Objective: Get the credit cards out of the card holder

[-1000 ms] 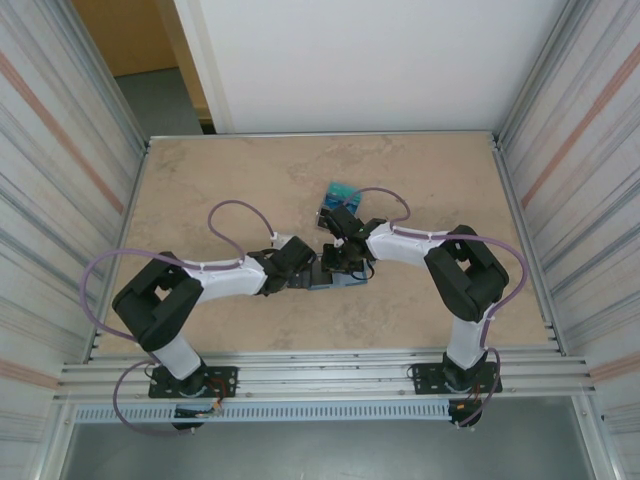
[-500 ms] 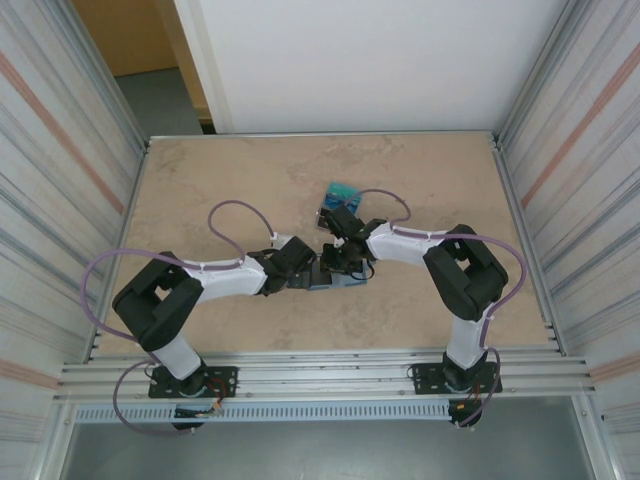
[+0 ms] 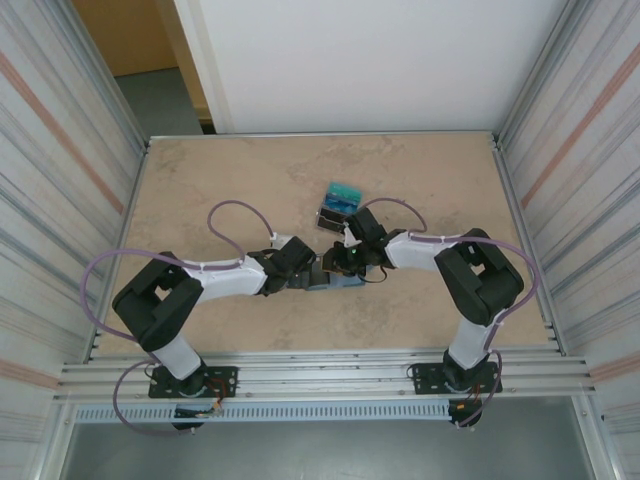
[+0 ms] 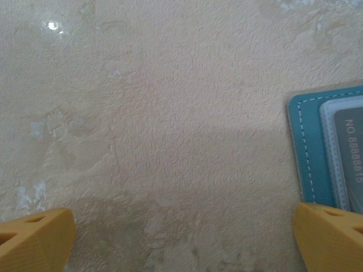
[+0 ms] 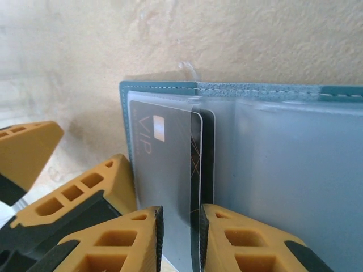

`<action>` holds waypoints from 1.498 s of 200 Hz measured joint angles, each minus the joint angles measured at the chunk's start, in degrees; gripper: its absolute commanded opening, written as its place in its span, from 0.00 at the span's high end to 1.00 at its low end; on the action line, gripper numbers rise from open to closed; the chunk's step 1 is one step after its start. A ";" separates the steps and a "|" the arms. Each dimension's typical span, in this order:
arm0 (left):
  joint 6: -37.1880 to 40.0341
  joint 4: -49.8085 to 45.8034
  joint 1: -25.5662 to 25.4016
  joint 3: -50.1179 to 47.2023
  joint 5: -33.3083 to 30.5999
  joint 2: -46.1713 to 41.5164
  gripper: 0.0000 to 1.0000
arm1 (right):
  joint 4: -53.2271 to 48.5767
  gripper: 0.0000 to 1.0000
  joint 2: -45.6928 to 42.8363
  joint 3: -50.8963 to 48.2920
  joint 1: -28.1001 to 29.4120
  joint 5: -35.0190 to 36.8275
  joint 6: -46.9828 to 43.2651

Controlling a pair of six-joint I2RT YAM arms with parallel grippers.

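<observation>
My right pincer point(image 5: 180, 238) is part open at the credit card point(image 5: 164, 170); I'm aiming for a straight pull out of the card holder point(image 5: 272, 93), left pincer point(image 4: 181, 238) spread wide.

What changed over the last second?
The right arm swung rightward and back toward its base, away from the small dark tray of teal cards. Its gripper is part open at the dark VIP credit card in the teal bifold card holder. Left arm, open left gripper, holder and tray stayed put.
</observation>
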 measured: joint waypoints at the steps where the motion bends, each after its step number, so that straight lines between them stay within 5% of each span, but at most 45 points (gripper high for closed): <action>1: 0.00 -0.02 0.00 0.00 -0.02 0.00 0.01 | 0.13 0.75 0.00 -0.07 -0.02 -0.11 0.02; 299: 0.00 -5.68 0.04 1.33 -2.36 -0.42 0.01 | 24.46 0.82 2.43 -8.35 -4.39 -12.55 10.05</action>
